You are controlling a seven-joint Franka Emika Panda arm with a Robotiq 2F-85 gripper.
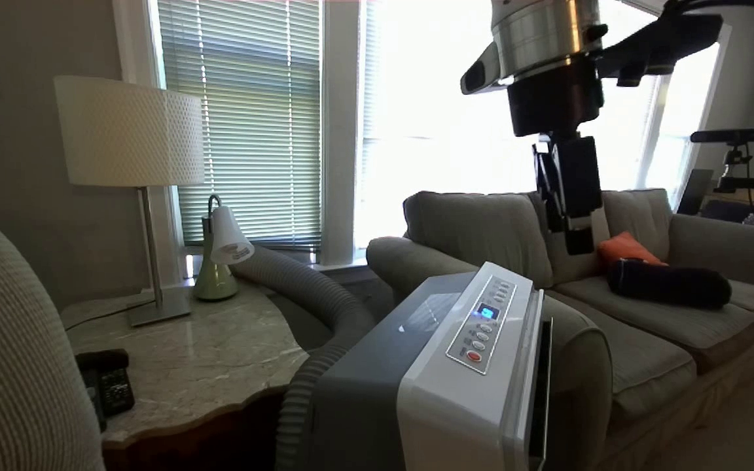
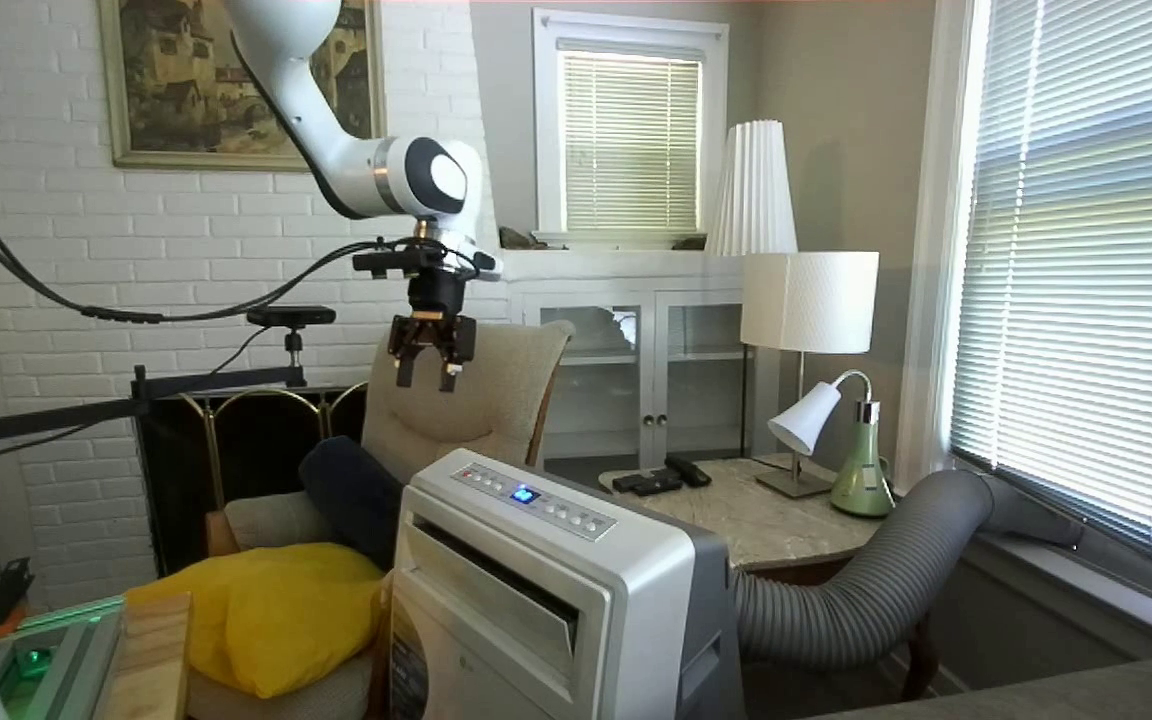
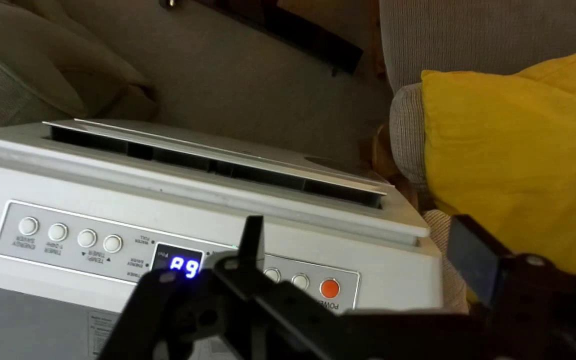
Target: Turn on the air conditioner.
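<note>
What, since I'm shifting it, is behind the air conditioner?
Behind the air conditioner, in an exterior view, a ribbed hose curves toward the window, past a table. The unit covers the hose's other end and part of the table.

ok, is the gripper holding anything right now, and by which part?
Nothing held. The gripper has its jaws apart with nothing between them, clear of the air conditioner.

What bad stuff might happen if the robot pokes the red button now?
The air conditioner has its screen lit, so it may already be on; poking the red button might switch it off. And the gripper is open, so it could bump the white button beside the red one by mistake.
</note>
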